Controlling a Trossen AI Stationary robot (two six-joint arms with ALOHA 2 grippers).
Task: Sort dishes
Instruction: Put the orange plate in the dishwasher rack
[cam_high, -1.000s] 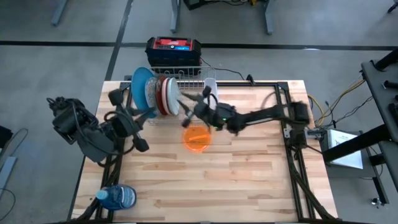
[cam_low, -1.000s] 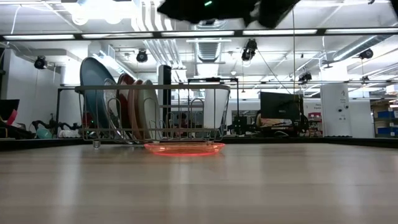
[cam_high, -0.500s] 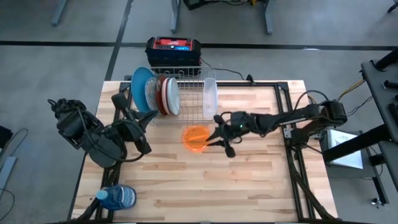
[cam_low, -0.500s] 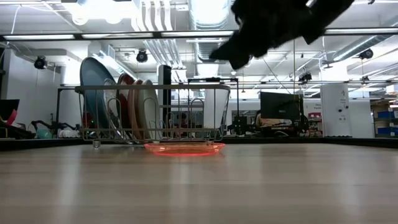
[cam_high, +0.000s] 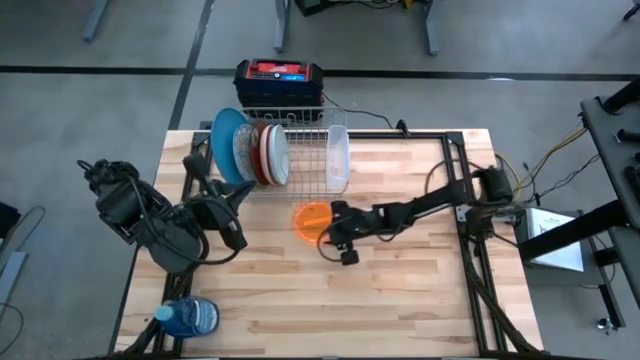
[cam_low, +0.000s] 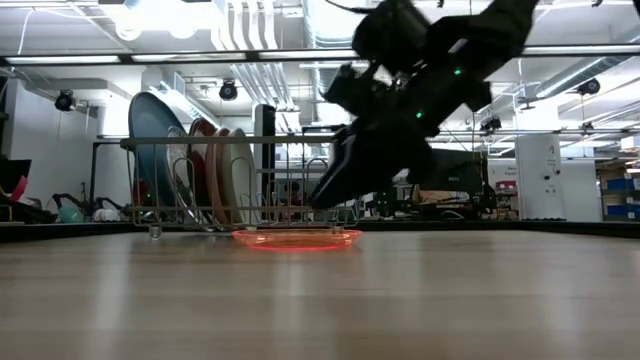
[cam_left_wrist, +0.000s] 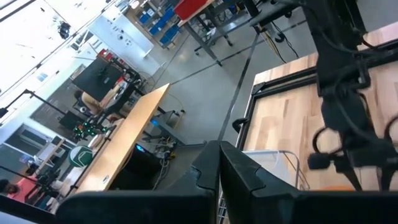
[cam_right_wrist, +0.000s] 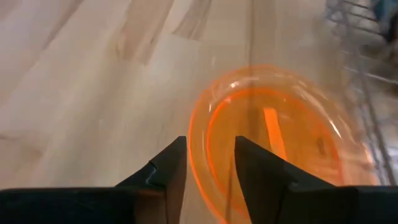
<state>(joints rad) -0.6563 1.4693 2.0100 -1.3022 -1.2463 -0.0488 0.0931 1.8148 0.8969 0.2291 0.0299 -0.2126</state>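
The small translucent orange bowl sits upright on its base on the wooden table, in front of the wire rack. My right gripper is open and slants down over the bowl's right rim, with a finger on either side of it, just above it in the low view. The blue plate, patterned plate, pink dish and pale plate stand on edge in the rack. My left gripper is shut and waits left of the rack.
A clear plastic container stands in the rack's right end. A blue water bottle lies at the table's near left corner. A red and black box sits behind the rack. Bare wood lies near and right of the bowl.
My right gripper has swung away from the rack toward the table's right, then come back toward the near side and left. It has dropped from high above the table to just over the orange bowl. The bowl and the racked dishes have stayed put.
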